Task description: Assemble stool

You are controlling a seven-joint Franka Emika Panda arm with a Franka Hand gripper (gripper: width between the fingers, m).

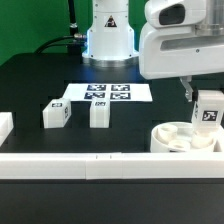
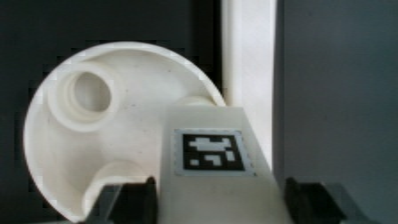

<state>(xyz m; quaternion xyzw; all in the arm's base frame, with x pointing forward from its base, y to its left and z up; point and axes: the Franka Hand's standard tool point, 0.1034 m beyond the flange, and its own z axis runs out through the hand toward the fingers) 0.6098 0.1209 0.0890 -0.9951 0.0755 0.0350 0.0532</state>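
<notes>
The end effector grips 1 leg upright over the seat, at its 2 o'clock rim, likely lining it up for insertion. 2 spare legs wait on the table at 9 o'clock.

No words, numbers or brand names can be read anywhere. Apart from a triangular warning sticker on the rear robot's white base, the only markings are black-and-white square pattern tags. Several are printed on the flat white marker board. Two tags show on the first leg block, and one each on the second leg block and the third leg block, seen close in the wrist view.
</notes>
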